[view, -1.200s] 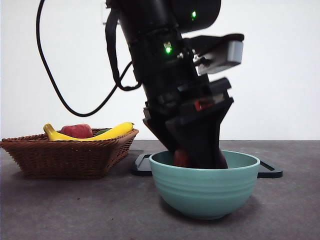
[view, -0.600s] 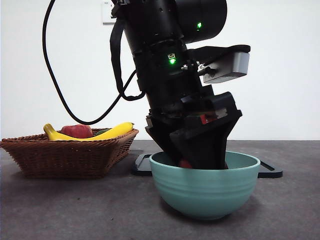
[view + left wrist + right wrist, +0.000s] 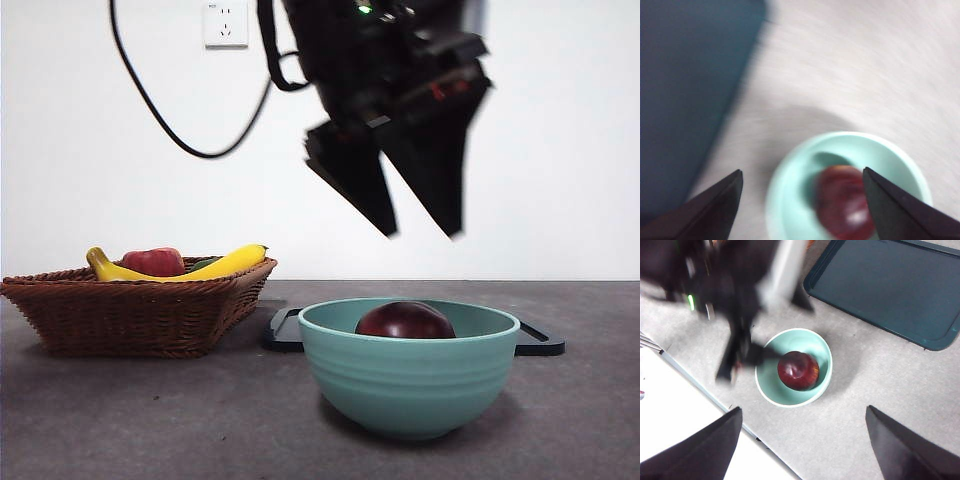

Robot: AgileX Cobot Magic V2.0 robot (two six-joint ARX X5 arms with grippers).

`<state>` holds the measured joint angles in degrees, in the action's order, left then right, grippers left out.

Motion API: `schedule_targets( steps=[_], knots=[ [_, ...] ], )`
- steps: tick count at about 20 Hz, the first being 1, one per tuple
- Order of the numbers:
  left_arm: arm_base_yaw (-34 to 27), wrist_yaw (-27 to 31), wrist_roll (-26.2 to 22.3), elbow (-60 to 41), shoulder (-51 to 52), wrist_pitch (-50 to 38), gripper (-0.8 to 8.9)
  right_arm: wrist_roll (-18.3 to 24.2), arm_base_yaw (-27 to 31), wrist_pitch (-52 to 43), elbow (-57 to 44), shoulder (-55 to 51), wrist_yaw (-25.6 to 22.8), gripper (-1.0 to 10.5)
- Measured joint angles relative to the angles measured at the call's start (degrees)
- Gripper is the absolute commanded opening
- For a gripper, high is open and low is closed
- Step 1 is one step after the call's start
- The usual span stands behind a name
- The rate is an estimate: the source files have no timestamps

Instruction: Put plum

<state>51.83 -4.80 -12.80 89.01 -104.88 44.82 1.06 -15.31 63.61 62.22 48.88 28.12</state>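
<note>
I see the plum (image 3: 405, 320) lying free inside the teal bowl (image 3: 410, 385) on the grey table (image 3: 150, 420), with my left gripper (image 3: 425, 233) hanging above the bowl, its two black fingers (image 3: 360, 185) spread apart and holding nothing. From the right wrist camera my right gripper (image 3: 800, 440) is high over the table, fingers wide open and empty, looking down on the bowl and a dark tray (image 3: 890, 285) just beyond it. A wicker basket (image 3: 130, 310) off to the side holds a banana (image 3: 215, 265) and a red apple (image 3: 153, 262).
</note>
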Motion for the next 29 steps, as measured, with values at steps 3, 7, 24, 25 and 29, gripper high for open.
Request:
schedule_targets(
  steps=[3, 7, 24, 25, 29],
  knots=[
    [-5.9, -2.0, 4.0, 0.0, 6.8, -0.6, 3.83, 0.0, 0.0, 0.0, 0.0, 0.0, 0.0, 3.9],
    [-14.0, -6.9, 7.3, 0.5, 18.8, -0.4, 3.83, 0.0, 0.0, 0.0, 0.0, 0.0, 0.0, 3.9],
    [-24.6, -30.2, 8.4, -35.2, 52.0, 6.1, 3.74, 0.0, 0.0, 0.0, 0.0, 0.0, 0.0, 3.9],
    [-24.5, -30.8, 8.5, -35.4, 52.4, 7.5, 3.74, 0.0, 0.0, 0.0, 0.0, 0.0, 0.0, 3.9],
    [-23.9, -31.3, 8.5, -35.4, 52.9, 9.0, 3.74, 0.0, 0.0, 0.0, 0.0, 0.0, 0.0, 3.9]
  ],
)
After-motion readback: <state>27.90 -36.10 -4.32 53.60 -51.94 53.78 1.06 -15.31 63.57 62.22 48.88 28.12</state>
